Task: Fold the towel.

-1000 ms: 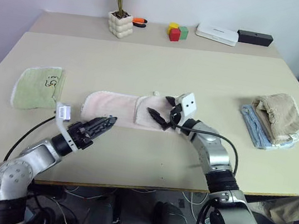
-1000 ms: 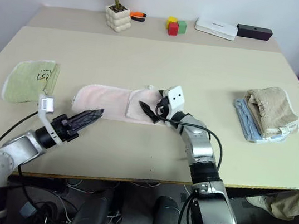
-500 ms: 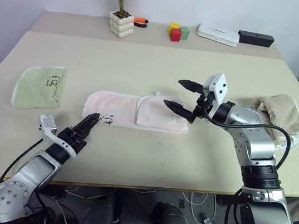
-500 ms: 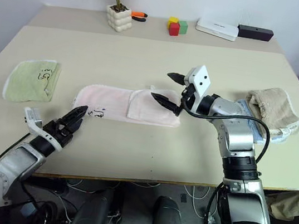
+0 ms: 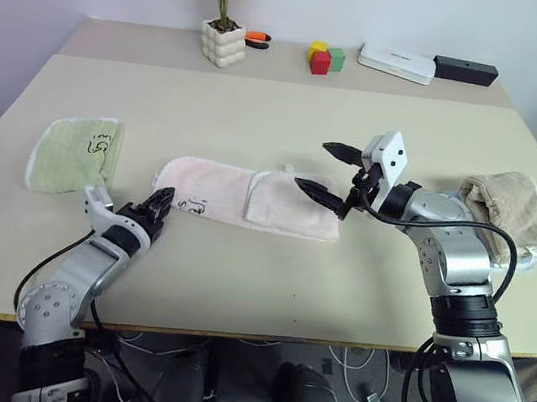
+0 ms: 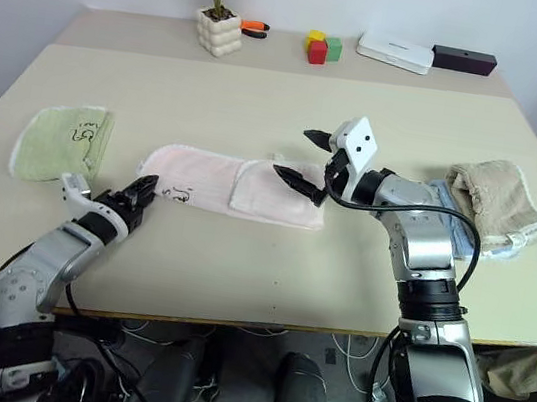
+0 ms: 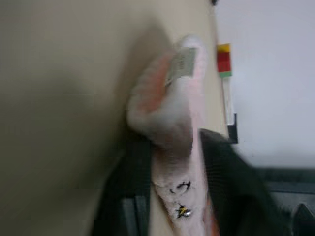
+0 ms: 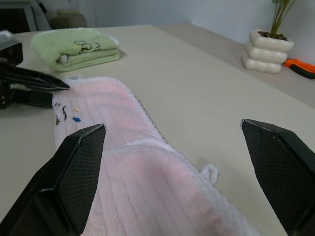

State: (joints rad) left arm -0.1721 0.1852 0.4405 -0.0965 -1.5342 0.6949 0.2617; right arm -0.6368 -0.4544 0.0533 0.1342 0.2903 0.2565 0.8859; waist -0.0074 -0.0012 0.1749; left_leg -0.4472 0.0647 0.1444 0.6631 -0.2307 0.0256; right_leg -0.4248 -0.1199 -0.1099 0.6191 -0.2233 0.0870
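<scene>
Beige tabletop (image 5: 260, 119) stretches out to a pale wall, and along its far edge stand a white ribbed pot with a green plant (image 5: 222, 40), a stack of red, yellow and green blocks (image 5: 320, 57), a flat white box (image 5: 397, 63) and a long black box (image 5: 461, 68). Toward the left edge lies a small light-green folded cloth with a dark print (image 5: 75, 153); toward the right edge a crumpled beige-tan towel (image 5: 510, 211) sits on a folded blue one.

At the table's middle lies the pale pink striped terry towel with white scalloped trim (image 5: 249, 196), its right end folded over onto itself, its dark cartoon print near the left corner.

From the head views, the left gripper (image 5: 157, 207) lies low at that left corner, right by the print. Its wrist view adds what they cannot: the pink edge with the print (image 7: 177, 196) runs between the two black fingers, which are closing on it, and the towel bunches up just beyond them.

The right gripper (image 5: 328, 173) hovers above the folded right end, fingers spread wide and clear of the cloth. Its wrist view looks along the towel (image 8: 133, 162) and shows a little white loop (image 8: 209, 173) at the far edge, plus the left gripper (image 8: 37, 84) at the corner by the print.
</scene>
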